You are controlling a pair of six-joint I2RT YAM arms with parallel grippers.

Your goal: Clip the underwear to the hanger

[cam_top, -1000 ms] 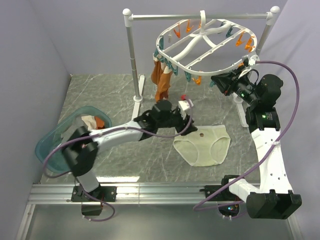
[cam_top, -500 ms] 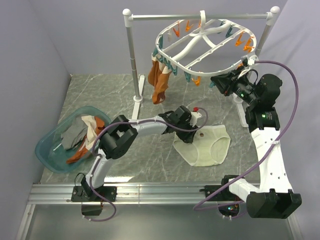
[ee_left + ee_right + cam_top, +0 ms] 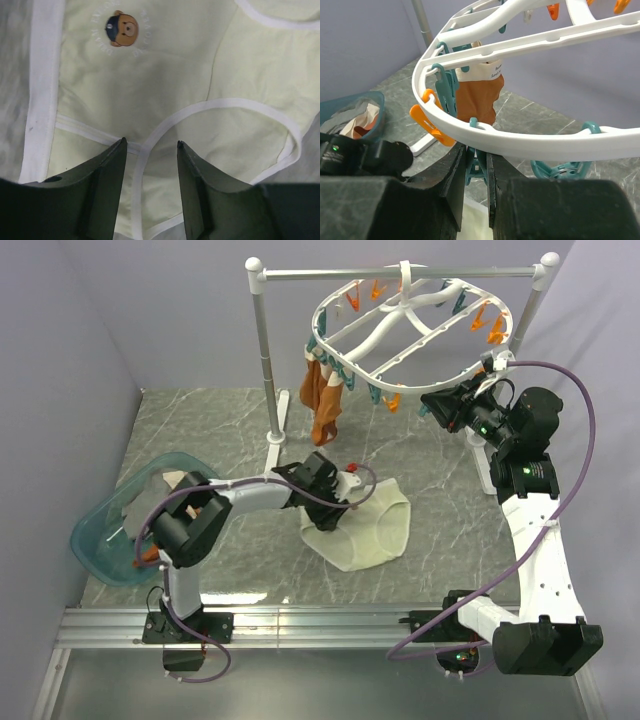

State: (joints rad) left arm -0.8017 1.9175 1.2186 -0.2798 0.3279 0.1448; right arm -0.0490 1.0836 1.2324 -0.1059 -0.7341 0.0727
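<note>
The cream-yellow underwear (image 3: 375,535) lies flat on the marble table; the left wrist view shows its white trim and a small bear print (image 3: 165,75). My left gripper (image 3: 345,500) is low over its left part, jaws open, fingertips on either side of a white leg seam (image 3: 150,142). The white oval hanger (image 3: 385,335) hangs from the rail. My right gripper (image 3: 432,408) is just under its near rim (image 3: 520,142), shut on a teal clip (image 3: 477,167) that hangs there.
An orange-brown garment (image 3: 322,400) hangs from clips at the hanger's left (image 3: 477,97). The white rail stand (image 3: 262,350) rises at the back. A teal basin (image 3: 100,530) with clothes sits at the left edge. An orange clip (image 3: 427,122) hangs beside my right fingers.
My left gripper has pulled back to the left, and the underwear has slid left across the table with it. The right arm has not moved.
</note>
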